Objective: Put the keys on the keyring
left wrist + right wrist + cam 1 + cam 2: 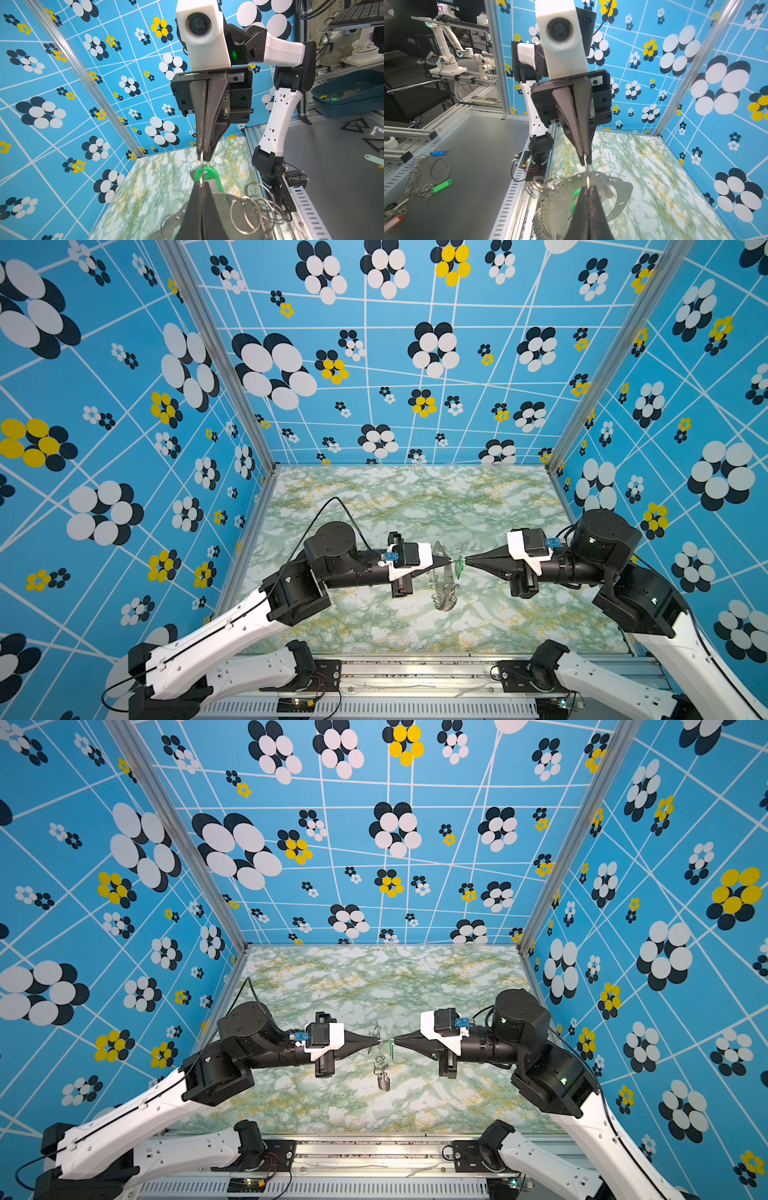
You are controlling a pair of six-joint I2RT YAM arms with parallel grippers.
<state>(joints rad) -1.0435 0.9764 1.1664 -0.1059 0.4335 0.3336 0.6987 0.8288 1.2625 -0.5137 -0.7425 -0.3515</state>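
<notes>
A green-veined marble table (415, 506) is seen inside a booth of blue flowered walls. Over its middle, two arms are brought tip to tip from opposite sides. The left gripper (448, 560) and the right gripper (467, 560) are both clenched, with no gap showing between the jaws of either. One and the same wire loop (202, 163) is pinched from either end by the two.

The keyring (618, 195), a flat grey band fringed with many silver loops, is hung below the meeting tips, above the table. It is seen nearly edge-on in both top views. In the wrist views its band is shown just behind the tips, with the spare loops bunched to one side.

The key (212, 171), small and green, is found between the two grippers, against the band. The pinched loop appears to be passed through the hole in its head, though this cannot be told for certain.
</notes>
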